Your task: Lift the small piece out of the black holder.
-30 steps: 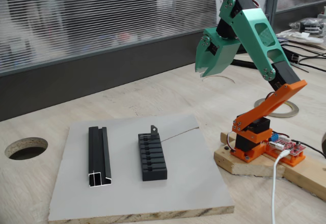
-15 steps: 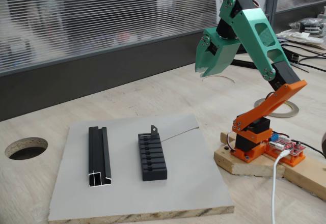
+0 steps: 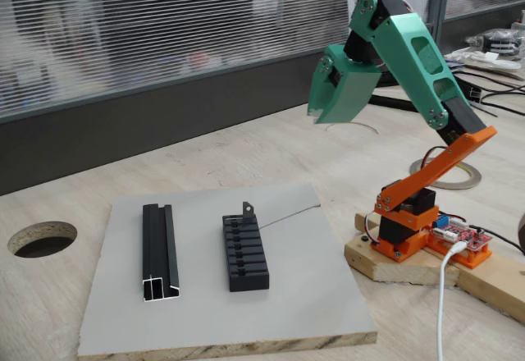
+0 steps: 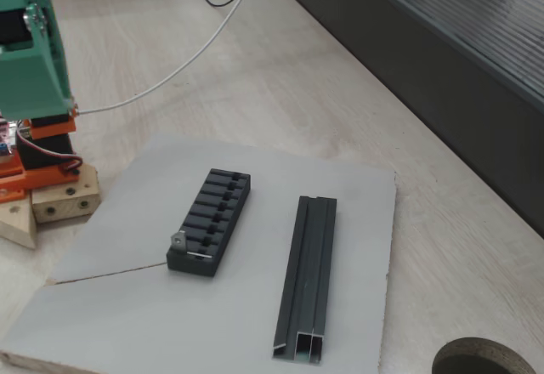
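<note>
Since half a second ago, we log the gripper [image 3: 321,113] as turned slightly in place; board contents unchanged.

Fixed view, arm at right:
- Gripper: high above and well apart from the black holder [image 3: 244,253]. Jaws appear together at the tip, though we cannot tell for certain.
- Small piece [image 3: 247,209]: upright in the holder's far end slot, standing proud, which we judge leaves it open to a pinch from above.
- Thin crack in the board: runs from the holder's far end toward the arm.
- Black U-channel rail [image 3: 160,250]: parallel to the holder, on its left.
- Grey board [image 3: 303,295]: under both.

Fixed view, arm at left:
- Small piece [image 4: 179,240]: at the holder's [image 4: 210,219] near end.
- Rail [image 4: 308,274]: right of the holder.
</note>
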Robot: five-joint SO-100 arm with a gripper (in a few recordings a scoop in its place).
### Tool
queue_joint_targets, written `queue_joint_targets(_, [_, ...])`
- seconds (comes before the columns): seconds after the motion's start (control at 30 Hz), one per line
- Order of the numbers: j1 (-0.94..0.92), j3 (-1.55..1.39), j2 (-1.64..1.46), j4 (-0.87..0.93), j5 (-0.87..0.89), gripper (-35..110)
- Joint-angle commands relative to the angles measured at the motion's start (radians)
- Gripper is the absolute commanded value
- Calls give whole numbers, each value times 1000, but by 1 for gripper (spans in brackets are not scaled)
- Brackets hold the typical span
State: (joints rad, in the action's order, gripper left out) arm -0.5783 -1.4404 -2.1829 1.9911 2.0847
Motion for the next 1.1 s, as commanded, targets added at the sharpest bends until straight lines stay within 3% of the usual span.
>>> queue_joint_targets(0.0, [138,-20,-14,14,160,16])
queue_joint_targets(0.33, [426,-275,-14,-6,606,16])
queue_joint_targets(0.47, [483,-295,-14,-187,716,16])
queue_joint_targets(0.67, [491,-443,-14,-456,747,16])
queue_joint_targets(1.07, [479,-528,-14,-483,749,16])
